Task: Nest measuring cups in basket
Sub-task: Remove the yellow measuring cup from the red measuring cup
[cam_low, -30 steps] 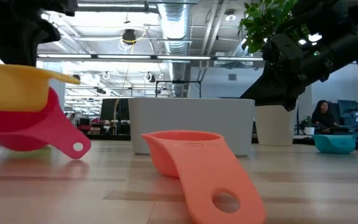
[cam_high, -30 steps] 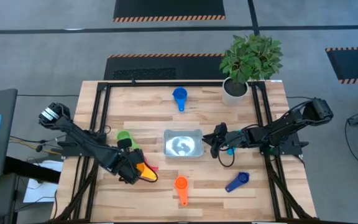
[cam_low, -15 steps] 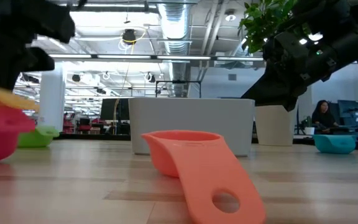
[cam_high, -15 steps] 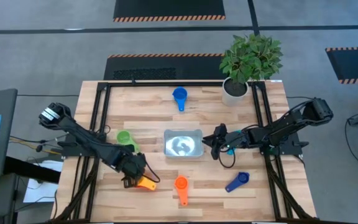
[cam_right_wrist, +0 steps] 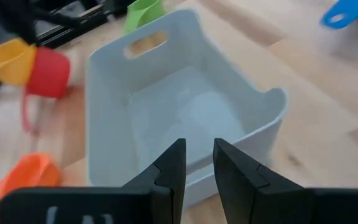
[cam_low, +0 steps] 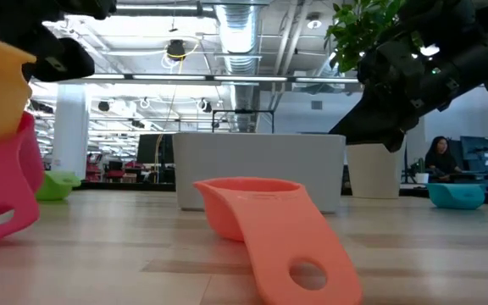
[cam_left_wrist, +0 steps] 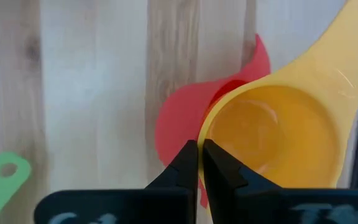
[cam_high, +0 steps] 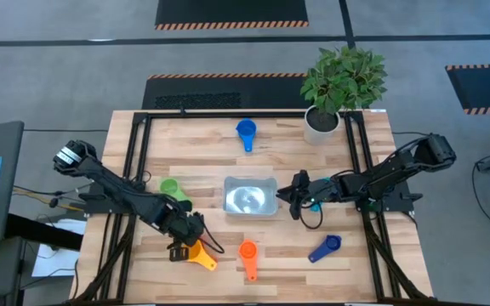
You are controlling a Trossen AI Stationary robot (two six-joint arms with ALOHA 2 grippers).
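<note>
High view: left gripper (cam_high: 187, 240) near the table's front-left, clamped on the yellow measuring cup (cam_high: 201, 254), whose handle points toward the orange measuring cup (cam_high: 247, 252). Basket (cam_high: 249, 196) at table centre, nothing in it. Right gripper (cam_high: 290, 195) just beside the basket's right wall. Green measuring cup (cam_high: 170, 188) lies left of the basket, blue measuring cup (cam_high: 246, 131) behind it, dark blue measuring cup (cam_high: 325, 247) front right. Potted plant (cam_high: 340, 83) at the back right corner.

Low view: yellow cup nested in the red measuring cup (cam_low: 2, 206), both at the far left. Light blue measuring cup (cam_low: 456, 195) far right. A seated person (cam_low: 438, 158) in the background.

Left wrist view: fingers (cam_left_wrist: 182, 163) pressed together over the yellow cup's rim.

Right wrist view: fingers (cam_right_wrist: 169, 167) slightly apart, holding nothing, aimed at the basket.

No legible writing anywhere.
</note>
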